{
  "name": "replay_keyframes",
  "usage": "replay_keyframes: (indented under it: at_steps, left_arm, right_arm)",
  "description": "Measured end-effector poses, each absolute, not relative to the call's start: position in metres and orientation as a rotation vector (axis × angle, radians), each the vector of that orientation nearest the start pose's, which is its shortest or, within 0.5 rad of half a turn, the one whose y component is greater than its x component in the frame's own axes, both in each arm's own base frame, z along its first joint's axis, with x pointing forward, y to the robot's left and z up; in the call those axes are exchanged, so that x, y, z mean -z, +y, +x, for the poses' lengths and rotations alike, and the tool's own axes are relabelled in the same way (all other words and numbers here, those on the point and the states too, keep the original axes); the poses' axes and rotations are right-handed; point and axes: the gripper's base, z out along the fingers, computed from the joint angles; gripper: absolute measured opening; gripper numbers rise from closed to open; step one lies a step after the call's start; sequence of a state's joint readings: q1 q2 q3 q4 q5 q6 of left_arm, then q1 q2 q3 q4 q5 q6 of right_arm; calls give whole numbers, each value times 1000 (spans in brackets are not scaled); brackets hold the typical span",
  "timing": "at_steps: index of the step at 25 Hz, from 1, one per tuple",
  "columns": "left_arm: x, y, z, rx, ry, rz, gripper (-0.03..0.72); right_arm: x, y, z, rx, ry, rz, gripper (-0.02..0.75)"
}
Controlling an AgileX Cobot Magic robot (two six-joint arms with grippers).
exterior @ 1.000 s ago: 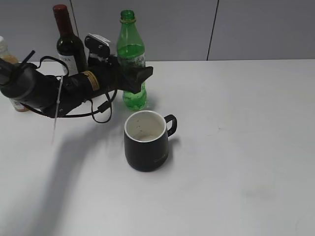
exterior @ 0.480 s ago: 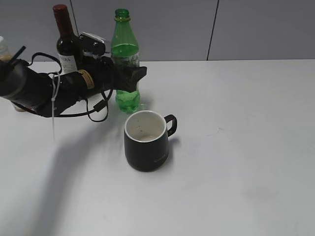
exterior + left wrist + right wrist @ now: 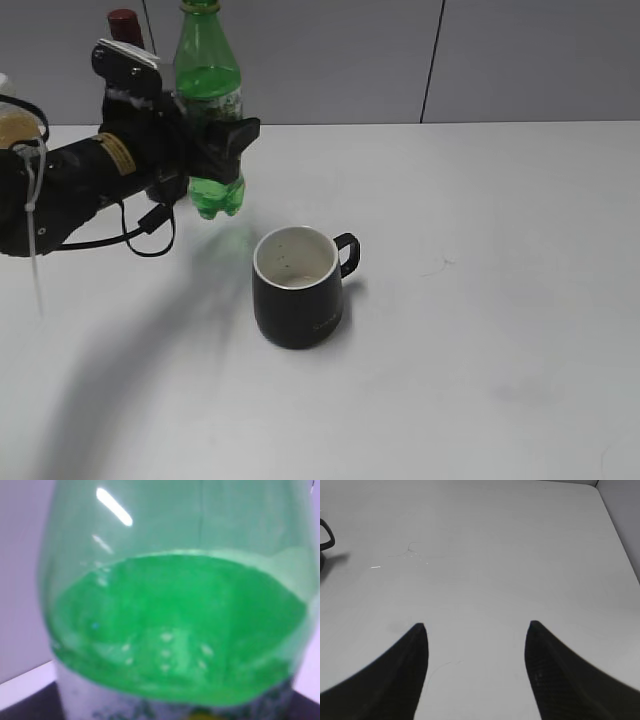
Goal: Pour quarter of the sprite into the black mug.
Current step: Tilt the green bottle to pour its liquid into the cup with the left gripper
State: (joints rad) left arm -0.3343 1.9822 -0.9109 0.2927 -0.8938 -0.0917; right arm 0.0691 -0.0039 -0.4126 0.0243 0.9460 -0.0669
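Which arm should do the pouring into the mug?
The left. Its gripper already holds the sprite upright, lifted off the table just left of the mug. The right gripper is open and empty over bare table.

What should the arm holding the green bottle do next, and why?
Probably carry the sprite bottle right and toward the black mug, then tilt it. The left gripper holds it upright, off the table, up and left of the mug, and its uncapped mouth is not yet over the rim.
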Motion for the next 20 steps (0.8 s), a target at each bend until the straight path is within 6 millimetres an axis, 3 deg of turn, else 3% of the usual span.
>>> replay_keyframes:
  at_steps: [12,20]
  left_arm:
    - [-167,-104,294,162,1695,414,478]
    - [-175,-93,272,58,1696,347,478]
  right_arm:
    - [-262,2,8,-30,2008,-135,466]
    - [-262,2,8,-30,2008,-135,466]
